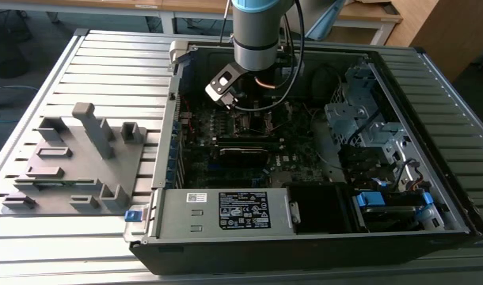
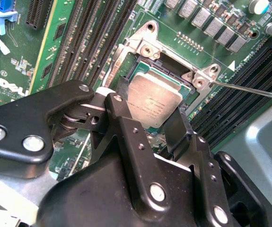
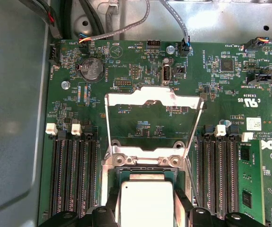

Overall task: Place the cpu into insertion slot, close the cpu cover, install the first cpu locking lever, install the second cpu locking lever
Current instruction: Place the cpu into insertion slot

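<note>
Slatted table (image 1: 107,65), claw (image 2: 147,104) gripping printed cpu (image 2: 154,97) over insertion slot (image 2: 166,71)

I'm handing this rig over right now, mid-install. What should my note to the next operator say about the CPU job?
Hand: shut on the cpu, one finger against each of two opposite edges.
Cpu: at the insertion slot; I cannot tell whether it is fully seated.
Cpu cover: open, standing away from the slot.
Locking lever: one thin rod juts free, unlatched.
Done: nothing confirmed. Left: cpu let go in the slot, cover closed, both levers latched.
</note>
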`<state>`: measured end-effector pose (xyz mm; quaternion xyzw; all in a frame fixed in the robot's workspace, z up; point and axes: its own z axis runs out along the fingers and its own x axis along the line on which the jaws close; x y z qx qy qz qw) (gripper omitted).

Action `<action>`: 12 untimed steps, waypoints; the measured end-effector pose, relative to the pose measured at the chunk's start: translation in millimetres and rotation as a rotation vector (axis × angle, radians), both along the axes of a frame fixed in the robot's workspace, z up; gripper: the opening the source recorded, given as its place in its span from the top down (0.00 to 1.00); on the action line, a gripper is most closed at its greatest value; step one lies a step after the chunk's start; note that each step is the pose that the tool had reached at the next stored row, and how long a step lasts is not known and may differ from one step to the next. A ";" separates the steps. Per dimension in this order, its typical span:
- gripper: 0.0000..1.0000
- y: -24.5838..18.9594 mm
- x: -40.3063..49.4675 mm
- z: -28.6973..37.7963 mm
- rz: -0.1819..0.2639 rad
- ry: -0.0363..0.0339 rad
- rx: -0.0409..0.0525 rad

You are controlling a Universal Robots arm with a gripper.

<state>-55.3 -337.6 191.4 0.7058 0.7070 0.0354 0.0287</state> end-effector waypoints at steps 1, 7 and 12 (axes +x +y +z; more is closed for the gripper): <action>0.46 0.0 0.0 0.0 0.000 0.0000 0.0000; 0.46 0.0 0.0 -0.1 0.000 0.0000 0.0000; 0.46 0.0 0.2 -0.2 -0.002 -0.0001 0.0001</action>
